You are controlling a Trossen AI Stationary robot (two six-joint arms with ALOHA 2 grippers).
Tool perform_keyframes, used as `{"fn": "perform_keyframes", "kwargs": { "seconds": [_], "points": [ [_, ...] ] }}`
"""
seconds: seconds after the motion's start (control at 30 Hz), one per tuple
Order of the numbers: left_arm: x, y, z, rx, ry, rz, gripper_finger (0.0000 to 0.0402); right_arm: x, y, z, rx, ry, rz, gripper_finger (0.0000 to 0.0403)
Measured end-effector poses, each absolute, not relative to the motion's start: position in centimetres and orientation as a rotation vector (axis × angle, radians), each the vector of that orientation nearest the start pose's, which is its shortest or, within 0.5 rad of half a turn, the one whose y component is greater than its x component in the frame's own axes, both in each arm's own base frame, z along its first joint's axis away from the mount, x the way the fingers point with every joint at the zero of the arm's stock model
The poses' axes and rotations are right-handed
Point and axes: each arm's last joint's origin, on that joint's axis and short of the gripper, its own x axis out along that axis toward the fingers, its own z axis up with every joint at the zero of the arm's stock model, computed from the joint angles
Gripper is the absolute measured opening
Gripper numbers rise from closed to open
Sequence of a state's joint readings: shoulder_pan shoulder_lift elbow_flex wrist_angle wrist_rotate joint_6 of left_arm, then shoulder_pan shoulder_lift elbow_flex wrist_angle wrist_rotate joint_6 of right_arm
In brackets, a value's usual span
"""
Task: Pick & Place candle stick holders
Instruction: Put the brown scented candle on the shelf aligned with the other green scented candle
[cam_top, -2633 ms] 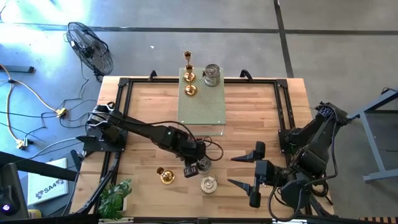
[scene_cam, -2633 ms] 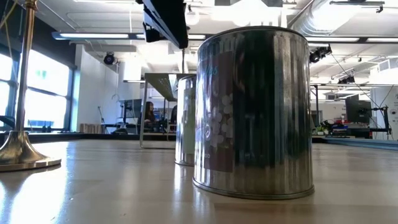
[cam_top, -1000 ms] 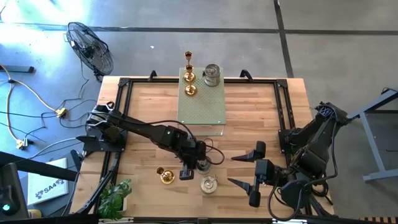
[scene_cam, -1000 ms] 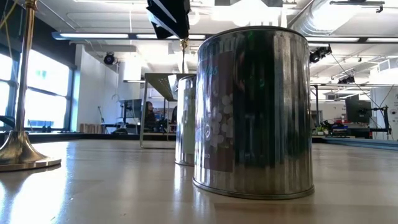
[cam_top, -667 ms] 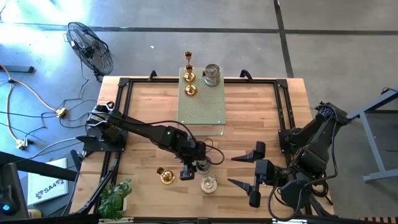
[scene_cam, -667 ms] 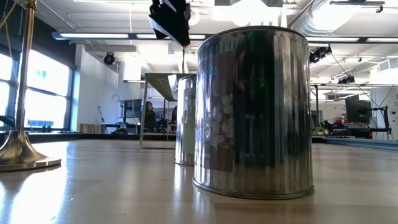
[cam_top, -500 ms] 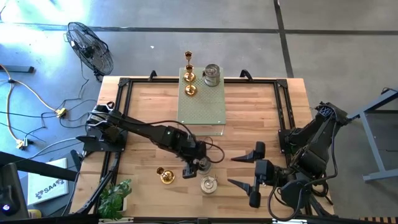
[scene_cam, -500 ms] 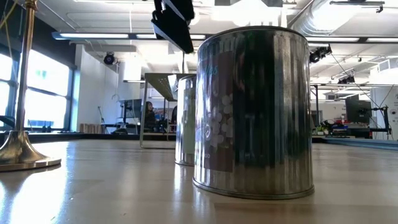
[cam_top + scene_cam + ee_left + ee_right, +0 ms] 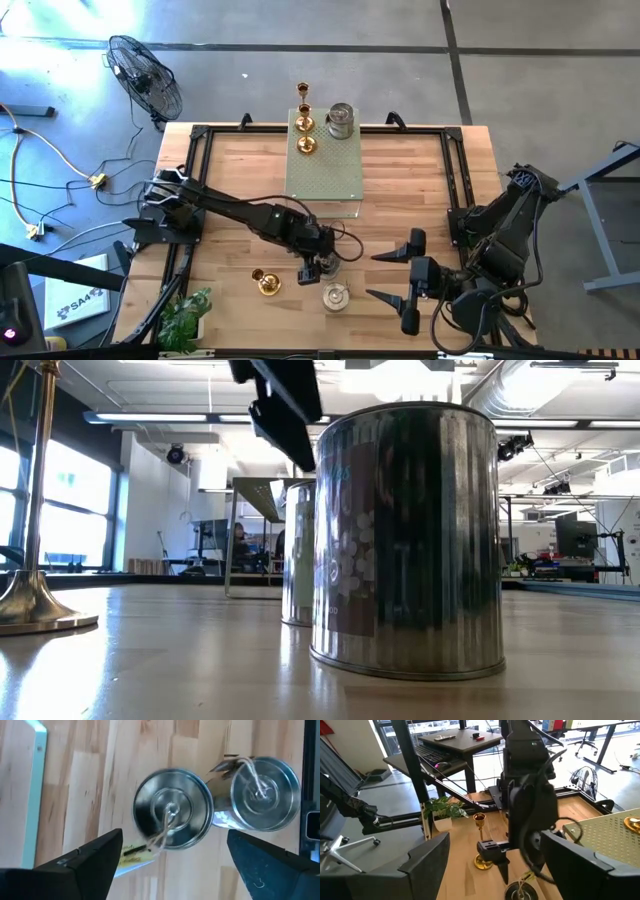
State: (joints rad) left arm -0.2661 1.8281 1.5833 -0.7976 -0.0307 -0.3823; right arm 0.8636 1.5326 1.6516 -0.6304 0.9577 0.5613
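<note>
Left gripper point(image 9: 316, 268) is where we start: in the lower centre of the high view its fingers have spread wide over the last second, having been nearly closed before, and the left wrist view shows them standing clear on either side of a squat silver holder point(image 9: 172, 816) with open wood between each finger and the metal. We read that as the arm lining up on this holder, not yet gripping it; nothing is held. In the same wrist view a second silver holder point(image 9: 261, 792) stands touching or just beside the first, toward the right edge of the frame, so we judge that a closing finger could nudge it. In the high view this second one point(image 9: 335, 296) sits just below the left gripper, and a gold holder point(image 9: 266, 283) stands near the lower left of the gripper. At the top centre, on the pale green perforated box point(image 9: 325, 170), two gold holders point(image 9: 303, 122) and one silver holder point(image 9: 341, 121) are already set. That leaves three on the table point(image 9: 420, 180), by our count. Right gripper point(image 9: 388, 274), lower right, waits with its fingers apart and empty, unchanged.
</note>
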Motion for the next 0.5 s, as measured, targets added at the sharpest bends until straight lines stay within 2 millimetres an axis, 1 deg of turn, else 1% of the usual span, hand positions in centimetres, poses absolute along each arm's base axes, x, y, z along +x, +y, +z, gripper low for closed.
{"fn": "perform_keyframes", "kwargs": {
  "seconds": [0.1,0.17,0.23,0.37,0.5],
  "points": [
    [38.3,-9.6,27.1,-0.262,1.031,0.015,0.0358,22.6,22.8,41.5,0.155,0.274,-0.175,0.0307],
    [38.3,-9.0,26.8,-0.312,1.055,0.041,0.0359,22.6,22.7,41.5,0.163,0.273,-0.178,0.0307],
    [38.9,-8.4,26.7,-0.361,1.045,0.027,0.0359,22.6,22.7,41.5,0.164,0.273,-0.178,0.0307],
    [39.2,-7.4,26.1,-0.456,1.088,0.028,0.0359,22.7,22.7,41.5,0.181,0.27,-0.183,0.0307],
    [39.2,-7.0,25.9,-0.481,1.103,0.038,0.0359,22.7,22.6,41.5,0.199,0.27,-0.183,0.0307]
  ]
}}
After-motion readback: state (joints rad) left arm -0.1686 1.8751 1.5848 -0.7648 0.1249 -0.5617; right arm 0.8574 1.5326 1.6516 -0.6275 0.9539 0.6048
